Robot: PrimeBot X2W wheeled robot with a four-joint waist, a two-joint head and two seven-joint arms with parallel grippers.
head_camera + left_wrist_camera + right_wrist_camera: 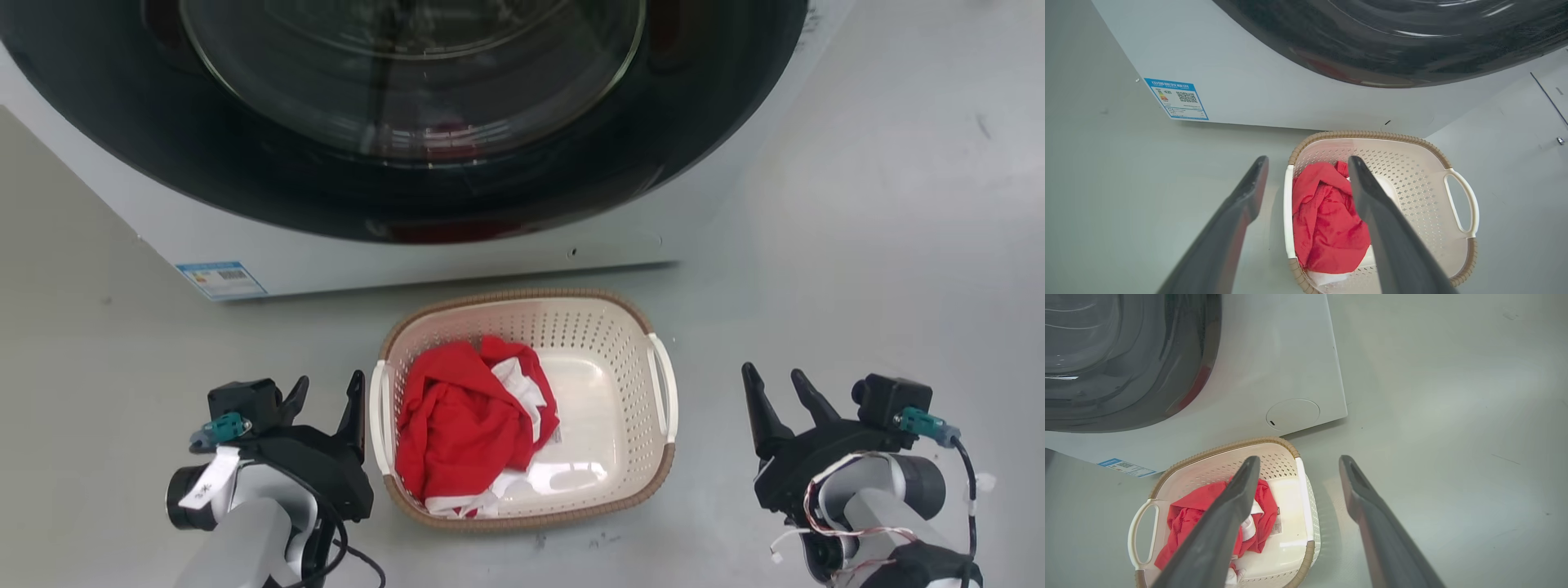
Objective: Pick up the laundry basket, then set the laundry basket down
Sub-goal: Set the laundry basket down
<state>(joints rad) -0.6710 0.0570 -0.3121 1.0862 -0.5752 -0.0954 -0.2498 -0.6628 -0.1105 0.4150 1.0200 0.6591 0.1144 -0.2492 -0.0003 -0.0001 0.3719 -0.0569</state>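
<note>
The cream-white plastic laundry basket with little holes and a brown woven-look rim sits on the grey floor, right in front of the big white washing machine. A crumpled red and white cloth lies inside it, on the left half. The basket is between the two arms. Its white handles are on its left and right sides, so its long way seems to run from one arm across to the other.

The left fingers are spread apart and hold nothing. The inner one is just beside the left handle, but I cannot tell if it touches. In the left wrist view that handle lines up with the gap between the two fingers. The right fingers are spread apart and empty too. They are farther off, with bare floor between them and the right handle.

So the left arm is nearer. I think the basket is not picked up yet. The right arm probably needs to move in toward its handle, so both sides can lift together.
</note>
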